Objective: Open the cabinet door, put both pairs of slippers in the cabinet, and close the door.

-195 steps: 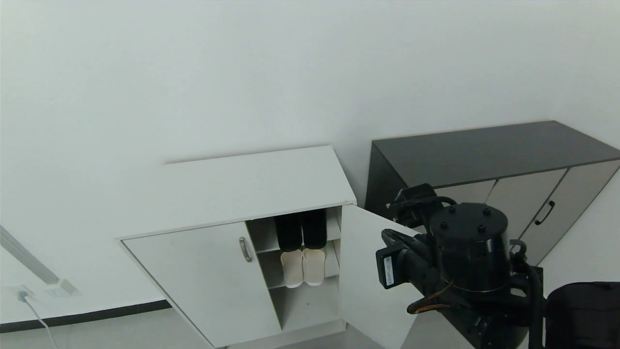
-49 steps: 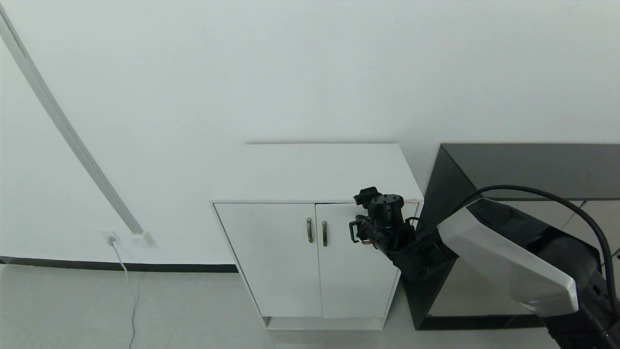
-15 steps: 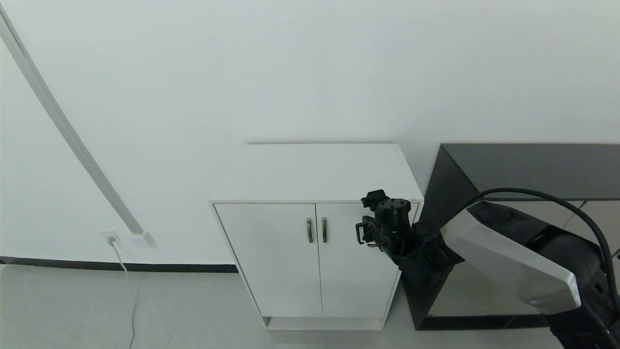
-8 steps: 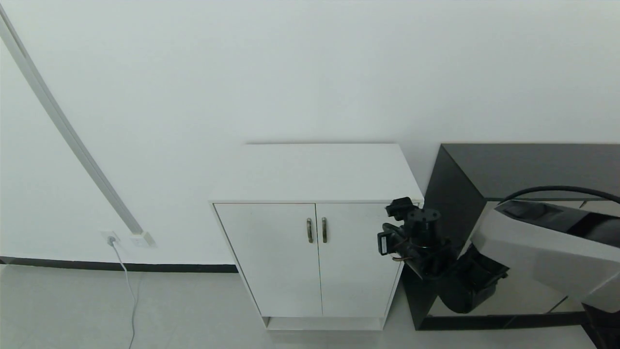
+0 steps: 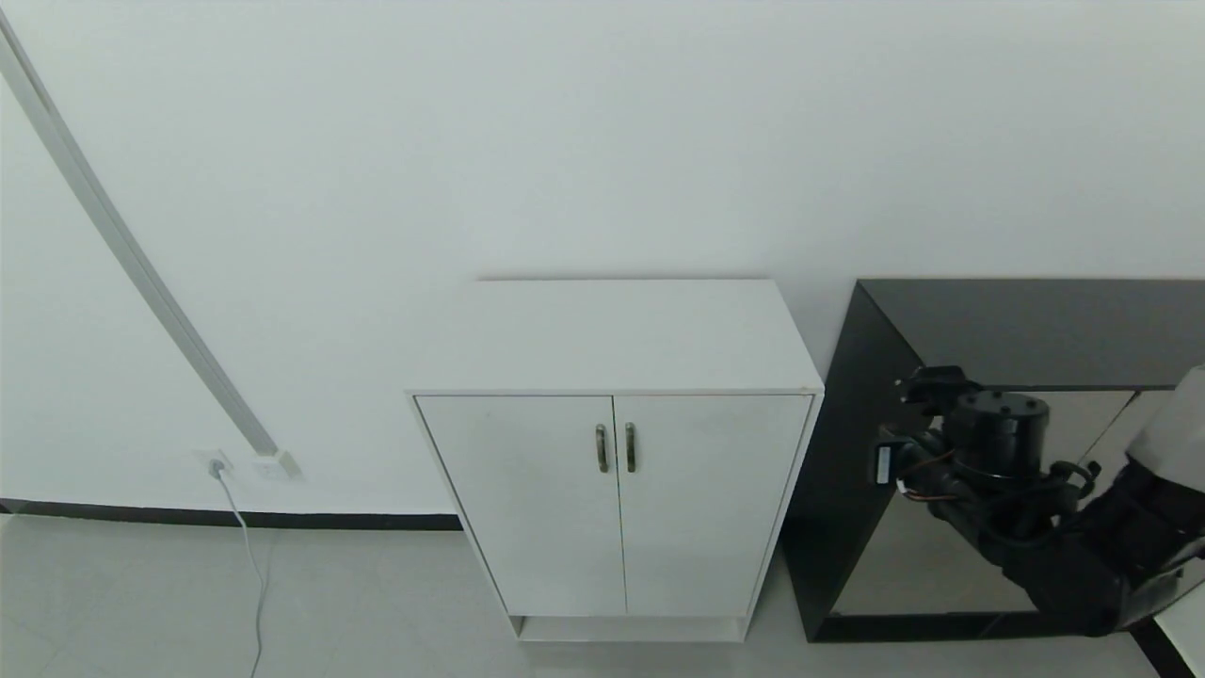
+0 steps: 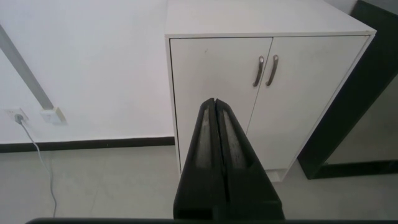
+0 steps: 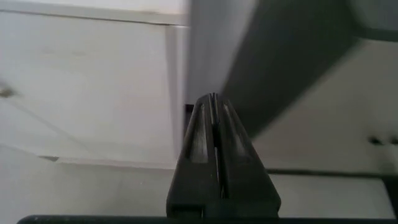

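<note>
Head view, centre of frame: white cabinet (image 5: pixel 617 339) stands on the floor (image 5: pixel 329 612), back to the wall. Left door (image 5: pixel 518 499) and right door (image 5: pixel 701 499) are both shut, flush with the front. Two metal handles (image 5: pixel 615 448) sit side by side at the seam where the doors meet, in the upper part of the fronts.

Right of frame: dark cabinet (image 5: pixel 1026 330) stands just beside the white one. Right arm (image 5: pixel 1026 508) is at lower right, in front of the dark cabinet's front and apart from the white doors.

Right wrist view: right gripper (image 7: pixel 214 102) has its fingers pressed together with nothing between them. Past its tip, the white cabinet's side meets the dark cabinet.

Left wrist view: left gripper (image 6: pixel 214 106) is likewise closed and empty. It faces the white cabinet's front and is well apart from it.

Lower left of head view: wall socket (image 5: pixel 218 463) with a cable (image 5: pixel 252 574) running down to the floor.
</note>
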You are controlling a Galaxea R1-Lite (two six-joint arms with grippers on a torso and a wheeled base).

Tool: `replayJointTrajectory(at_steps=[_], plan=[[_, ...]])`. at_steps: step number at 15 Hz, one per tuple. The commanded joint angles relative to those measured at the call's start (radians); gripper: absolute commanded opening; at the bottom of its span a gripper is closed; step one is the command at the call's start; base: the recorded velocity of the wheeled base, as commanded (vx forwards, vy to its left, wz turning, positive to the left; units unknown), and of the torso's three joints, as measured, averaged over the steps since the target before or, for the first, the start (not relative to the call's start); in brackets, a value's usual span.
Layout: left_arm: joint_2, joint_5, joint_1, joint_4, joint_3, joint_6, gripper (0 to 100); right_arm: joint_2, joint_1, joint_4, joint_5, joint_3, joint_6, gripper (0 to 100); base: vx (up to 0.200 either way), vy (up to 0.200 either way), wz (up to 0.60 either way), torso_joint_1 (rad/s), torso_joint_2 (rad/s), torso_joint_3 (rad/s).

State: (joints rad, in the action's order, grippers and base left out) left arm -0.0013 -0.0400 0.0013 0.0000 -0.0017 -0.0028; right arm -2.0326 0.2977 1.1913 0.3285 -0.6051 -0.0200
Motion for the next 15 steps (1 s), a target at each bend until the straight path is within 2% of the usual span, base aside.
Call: replayJointTrajectory(at_steps=[1, 5, 9, 13, 15], plan=[[0.001, 0.0, 0.0, 0.0, 0.0, 0.0, 0, 0.161, -0.103, 0.001, 0.006, 0.13, 0.0, 0, 0.0, 0.0, 0.0, 0.0, 0.0, 0.0], [0.001, -0.001, 0.0, 0.0, 0.0, 0.0, 0, 0.387, -0.238, -0.006, -0.008, 0.304, 0.038, 0, 0.0, 0.0, 0.0, 0.0, 0.0, 0.0], [0.001, 0.0, 0.0, 0.0, 0.0, -0.002, 0, 0.591, -0.273, -0.053, -0.029, 0.398, 0.098, 0, 0.0, 0.0, 0.0, 0.0, 0.0, 0.0], [0.001, 0.0, 0.0, 0.0, 0.0, -0.002, 0, 0.819, -0.276, -0.262, -0.043, 0.418, 0.104, 0, 0.0, 0.0, 0.0, 0.0, 0.0, 0.0], [0.001, 0.0, 0.0, 0.0, 0.0, -0.002, 0, 0.98, -0.276, -0.453, -0.089, 0.409, 0.106, 0, 0.0, 0.0, 0.0, 0.0, 0.0, 0.0]])
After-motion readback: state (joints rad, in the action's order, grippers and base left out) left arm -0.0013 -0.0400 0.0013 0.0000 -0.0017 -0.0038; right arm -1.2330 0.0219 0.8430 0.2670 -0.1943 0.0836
